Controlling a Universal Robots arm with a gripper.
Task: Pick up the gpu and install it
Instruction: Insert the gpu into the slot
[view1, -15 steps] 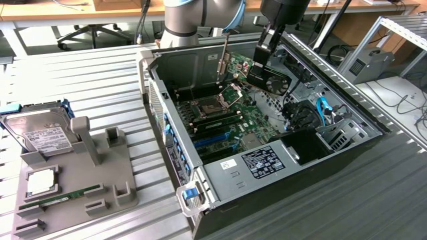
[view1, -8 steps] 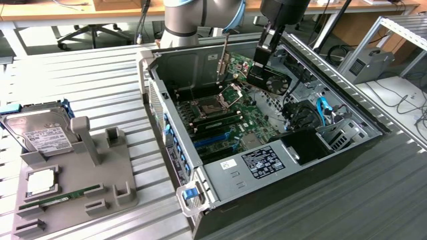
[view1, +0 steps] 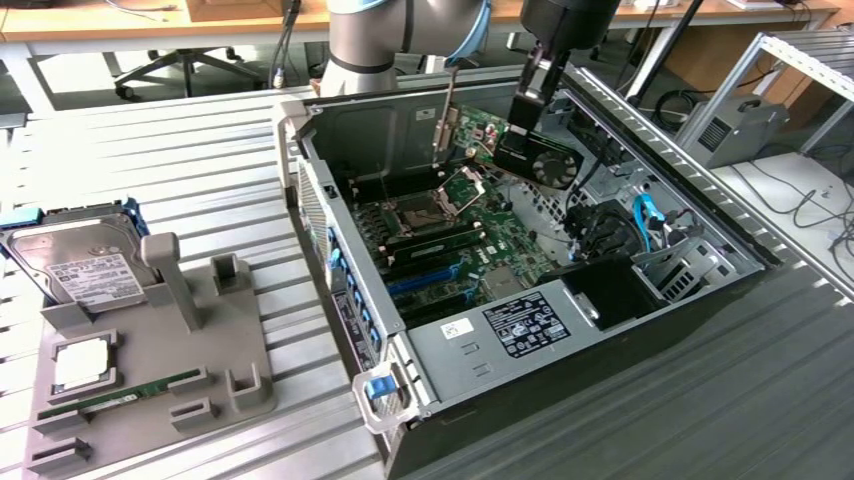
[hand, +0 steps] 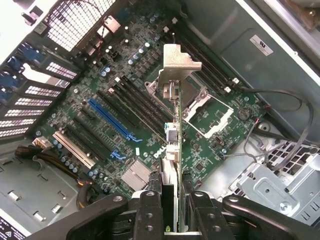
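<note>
The gpu (view1: 545, 160), a flat card with black fan shroud, green circuit board and silver end bracket (hand: 179, 62), hangs on edge, clamped in the tool (hand: 172, 210), above the green motherboard (view1: 501, 240).

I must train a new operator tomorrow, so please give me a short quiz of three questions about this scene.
1. True or false: the end effector grips the gpu.
2. Where is the hard drive? A: in the end effector; B: on the grey holder; C: on top of the gpu.
3. Fill in: the RAM stick lying on that holder is ___ in colour.
Key: 1 true; 2 B; 3 green.
</note>
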